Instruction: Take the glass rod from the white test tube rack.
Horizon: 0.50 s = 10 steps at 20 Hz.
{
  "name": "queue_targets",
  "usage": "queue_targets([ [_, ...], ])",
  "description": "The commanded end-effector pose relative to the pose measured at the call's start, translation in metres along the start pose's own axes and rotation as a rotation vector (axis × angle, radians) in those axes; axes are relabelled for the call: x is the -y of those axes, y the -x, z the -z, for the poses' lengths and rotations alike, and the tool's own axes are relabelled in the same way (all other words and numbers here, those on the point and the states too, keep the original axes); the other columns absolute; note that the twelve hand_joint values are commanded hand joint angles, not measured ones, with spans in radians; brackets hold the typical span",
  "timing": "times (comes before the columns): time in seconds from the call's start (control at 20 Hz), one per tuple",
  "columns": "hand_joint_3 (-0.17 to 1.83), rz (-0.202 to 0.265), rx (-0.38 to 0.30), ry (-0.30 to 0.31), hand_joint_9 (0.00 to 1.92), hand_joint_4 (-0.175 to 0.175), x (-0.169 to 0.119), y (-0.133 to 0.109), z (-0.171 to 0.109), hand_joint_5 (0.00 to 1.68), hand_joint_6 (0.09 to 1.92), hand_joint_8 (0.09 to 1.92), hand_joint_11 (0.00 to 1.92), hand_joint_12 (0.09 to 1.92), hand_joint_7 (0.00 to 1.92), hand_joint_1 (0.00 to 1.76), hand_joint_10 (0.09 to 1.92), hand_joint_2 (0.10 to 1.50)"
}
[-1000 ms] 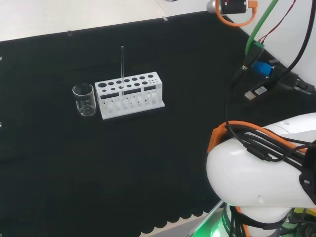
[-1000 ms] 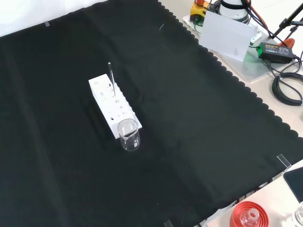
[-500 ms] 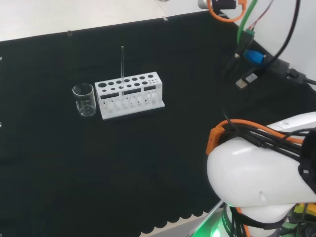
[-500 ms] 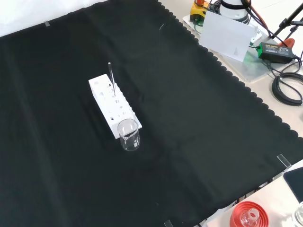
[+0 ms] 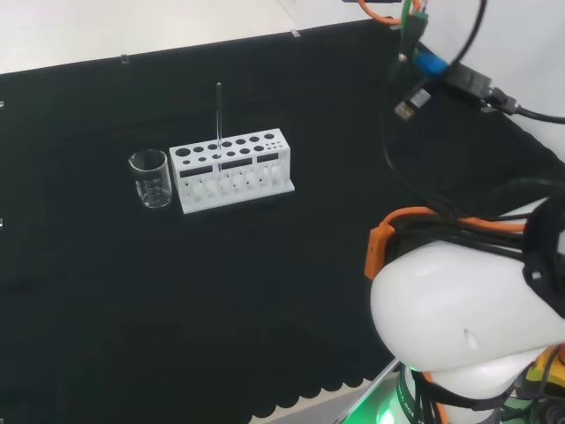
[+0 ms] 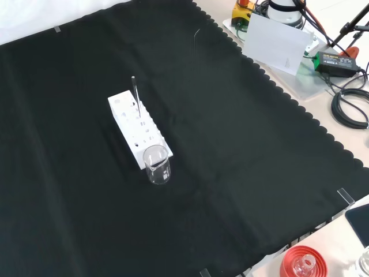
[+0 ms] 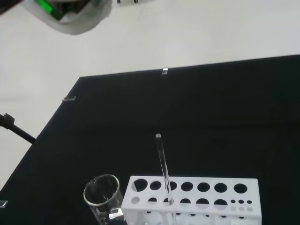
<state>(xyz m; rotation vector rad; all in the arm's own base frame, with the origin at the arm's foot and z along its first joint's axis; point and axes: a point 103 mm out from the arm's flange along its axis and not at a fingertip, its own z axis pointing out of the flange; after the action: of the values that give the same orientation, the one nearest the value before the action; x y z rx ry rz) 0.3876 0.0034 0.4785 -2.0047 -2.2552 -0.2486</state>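
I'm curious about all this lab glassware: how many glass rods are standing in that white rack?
1. A single glass rod stands upright in a hole of the white test tube rack, toward the end nearest the clear beaker. The rack's other holes look empty, though clear glass is hard to spot.

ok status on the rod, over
Hand's fingers not readable. Glass rod upright in white test tube rack, untouched. Empty beaker beside the rack, apart from it; nothing blocking the rod from above.

arm link (image 5: 459,327): glossy white, rounded | orange clip (image 5: 379,252) | black cables (image 5: 459,231)
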Motion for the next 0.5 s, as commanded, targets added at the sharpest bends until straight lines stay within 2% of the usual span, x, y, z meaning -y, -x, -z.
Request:
queue_targets([
  [0.05, 0.61, -0.003, -0.057, -0.082, 0.5, 0.008, -0.031, 0.022, -0.016, 0.32, 0.5, 1.01, 0.39, 1.44, 0.32, 0.8, 0.96, 0.56],
  [0.5, 0.59, -0.004, -0.059, -0.146, 0.5, 0.036, -0.063, 0.031, -0.049, 0.33, 0.42, 1.02, 0.39, 1.46, 0.3, 0.8, 0.97, 0.56],
])
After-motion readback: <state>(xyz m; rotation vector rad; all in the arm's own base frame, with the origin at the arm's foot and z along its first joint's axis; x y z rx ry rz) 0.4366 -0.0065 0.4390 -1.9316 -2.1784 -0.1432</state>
